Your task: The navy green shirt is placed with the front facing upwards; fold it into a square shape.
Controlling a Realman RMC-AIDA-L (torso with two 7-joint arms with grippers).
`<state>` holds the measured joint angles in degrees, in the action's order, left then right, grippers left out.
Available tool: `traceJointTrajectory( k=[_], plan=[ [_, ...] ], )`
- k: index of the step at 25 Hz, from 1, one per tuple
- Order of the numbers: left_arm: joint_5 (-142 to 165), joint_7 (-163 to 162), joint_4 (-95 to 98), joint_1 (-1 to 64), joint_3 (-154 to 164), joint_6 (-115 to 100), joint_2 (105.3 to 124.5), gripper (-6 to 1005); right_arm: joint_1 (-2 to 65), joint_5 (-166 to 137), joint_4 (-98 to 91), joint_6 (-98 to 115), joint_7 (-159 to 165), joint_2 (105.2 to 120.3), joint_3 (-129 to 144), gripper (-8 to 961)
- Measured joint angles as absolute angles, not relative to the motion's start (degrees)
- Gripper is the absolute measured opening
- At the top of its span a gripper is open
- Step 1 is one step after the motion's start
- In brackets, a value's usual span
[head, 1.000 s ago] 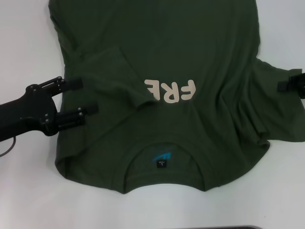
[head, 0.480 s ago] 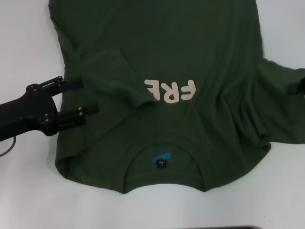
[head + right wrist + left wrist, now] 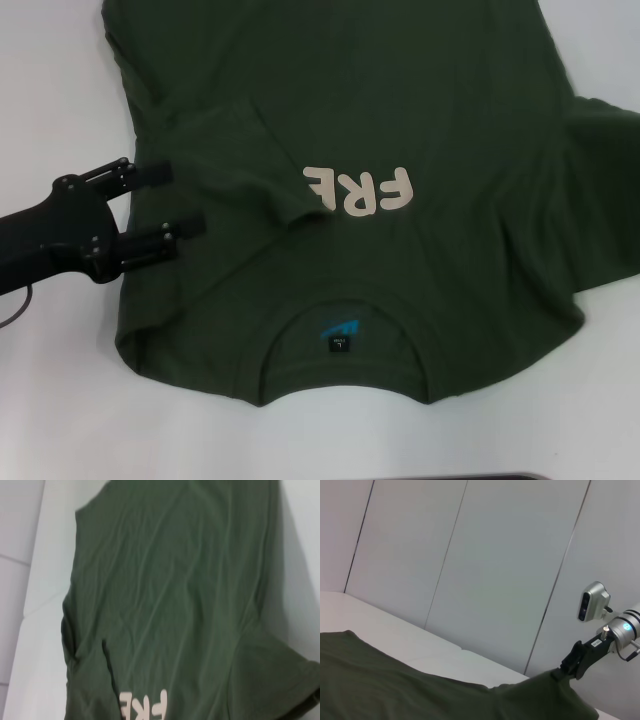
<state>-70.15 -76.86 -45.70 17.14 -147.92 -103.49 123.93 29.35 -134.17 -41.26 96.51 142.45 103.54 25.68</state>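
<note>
Rightward, right gripper seemingly clamps navy green shirt's sleeve; left gripper jaws apart.

White tabletop at the edges of the head view, smooth, matte, evenly lit. Behind it in the left wrist view, a pale grey panelled wall split by 3 thin dark slanted seams. Soft, diffuse light throughout; thin dark strip along the near table edge

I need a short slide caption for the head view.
Left gripper open over the navy green shirt, its left sleeve folded in.
</note>
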Motion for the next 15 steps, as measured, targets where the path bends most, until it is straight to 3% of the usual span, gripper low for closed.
traceJointTrajectory(
  k=[6, 15],
  plan=[
    [-70.86, -76.89, -45.68, 16.99, -147.90, -103.72, 123.93, 812, 29.06, -134.13, -41.85, 97.09, 142.76, 102.39, 22.56, 14],
    [-71.02, -76.91, -45.61, 17.14, -147.71, -103.81, 123.93, 812, 30.26, -133.52, -42.32, 98.70, 143.26, 102.44, 20.88, 14]
  ],
)
